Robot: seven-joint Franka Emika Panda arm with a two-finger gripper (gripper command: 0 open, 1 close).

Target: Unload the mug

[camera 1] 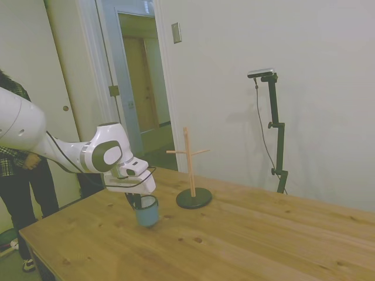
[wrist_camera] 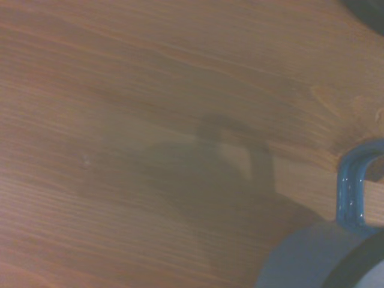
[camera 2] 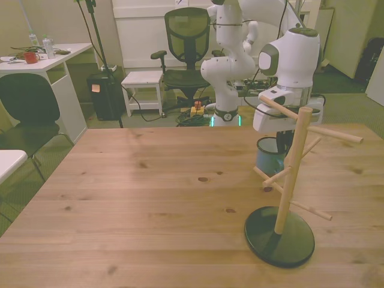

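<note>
Side view: mug (camera 1: pixel 146 212) upright on the wooden table (camera 1: pixel 246 234), off the mug tree (camera 1: pixel 193 173) and just beside its dark round base, on the side toward the arm. Gripper (camera 1: pixel 138 202) straight above, fingers reaching down into the mouth and over the rim; apparently pinching the wall, though the gap between the fingers is hidden, so pinched or spread cannot be told for sure.

Front view: same mug (camera 2: pixel 270 154) seen behind the tree (camera 2: pixel 289 180), past its pegs, with the gripper (camera 2: pixel 282 141) over it. No peg carrying anything.

Wrist view: blurred blue handle loop (wrist_camera: pixel 355 189) and grey-blue body over wood grain, handle sticking out sideways.

Judged stage: mug already unloaded, bottom at or very near the tabletop. Deciding relation: gripper directly overhead, mug's long axis vertical and in line with the fingers. Next move likely a release, then a straight lift clear of the rim; a sideways pull toward the tree base could tip the mug.
</note>
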